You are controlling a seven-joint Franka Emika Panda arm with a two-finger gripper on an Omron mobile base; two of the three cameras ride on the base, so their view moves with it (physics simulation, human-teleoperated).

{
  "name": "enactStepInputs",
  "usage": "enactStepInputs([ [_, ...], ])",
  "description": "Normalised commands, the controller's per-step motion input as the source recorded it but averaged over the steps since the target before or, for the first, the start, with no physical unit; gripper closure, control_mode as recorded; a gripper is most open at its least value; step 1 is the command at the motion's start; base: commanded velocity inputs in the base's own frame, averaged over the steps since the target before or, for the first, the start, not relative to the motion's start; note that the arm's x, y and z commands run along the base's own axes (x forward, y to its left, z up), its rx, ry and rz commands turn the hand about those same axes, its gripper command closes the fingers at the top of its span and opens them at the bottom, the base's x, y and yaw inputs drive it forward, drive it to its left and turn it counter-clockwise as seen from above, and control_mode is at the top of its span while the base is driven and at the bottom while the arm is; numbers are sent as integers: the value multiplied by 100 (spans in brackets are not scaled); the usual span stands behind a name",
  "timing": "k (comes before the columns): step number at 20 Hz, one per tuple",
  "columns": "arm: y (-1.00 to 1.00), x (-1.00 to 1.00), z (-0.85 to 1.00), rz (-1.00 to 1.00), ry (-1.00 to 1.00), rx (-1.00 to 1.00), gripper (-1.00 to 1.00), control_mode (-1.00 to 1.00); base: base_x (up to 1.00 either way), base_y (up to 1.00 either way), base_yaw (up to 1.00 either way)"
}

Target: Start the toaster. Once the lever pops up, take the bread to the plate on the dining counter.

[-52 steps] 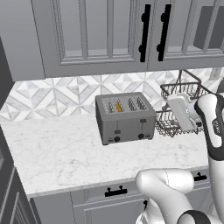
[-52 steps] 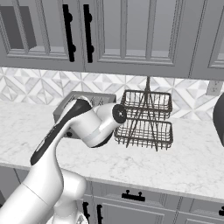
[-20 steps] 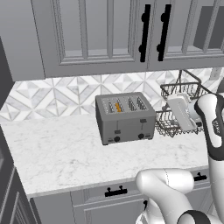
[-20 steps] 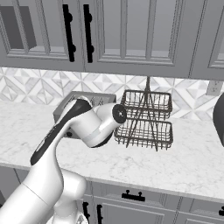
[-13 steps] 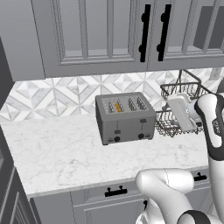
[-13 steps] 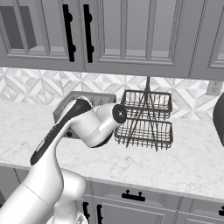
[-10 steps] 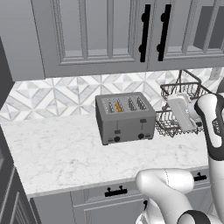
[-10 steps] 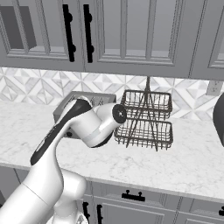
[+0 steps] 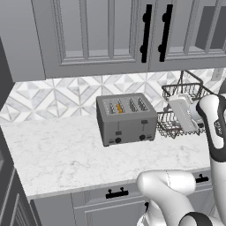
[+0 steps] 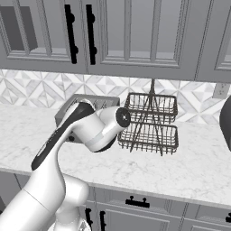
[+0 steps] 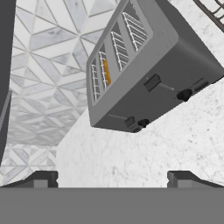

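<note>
- Gripper (image 11: pixel 112 177) jaws stand wide apart with nothing between them; the two dark finger tips rise at the bottom of the hand view, apart from the toaster and pointed toward its front.
- Marble counter (image 9: pixel 57 154) stretches bare to the left of the toaster, backed by a grey-and-white patterned tile wall (image 9: pixel 53 95).
- The toaster (image 9: pixel 126 118), a boxy grey four-slot unit, stands on the counter near the wall.
- The bread (image 9: pixel 119 107) shows as an orange-brown edge in the second slot from the left.
- Two dark levers sit on the toaster's front; the left lever (image 9: pixel 118 133) is lower than the right one (image 9: pixel 144 122).
- A wire rack (image 9: pixel 178 110) stands just right of the toaster.
</note>
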Motion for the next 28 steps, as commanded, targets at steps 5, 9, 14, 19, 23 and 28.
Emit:
enactStepInputs([
  [5, 0, 0, 0, 0, 0, 0, -100, -100, 0, 0, 0],
  [9, 0, 0, 0, 0, 0, 0, -100, -100, 0, 0, 0],
  [14, 0, 0, 0, 0, 0, 0, -100, -100, 0, 0, 0],
  [19, 0, 0, 0, 0, 0, 0, -100, -100, 0, 0, 0],
  [23, 0, 0, 0, 0, 0, 0, -100, -100, 0, 0, 0],
  [28, 0, 0, 0, 0, 0, 0, -100, -100, 0, 0, 0],
])
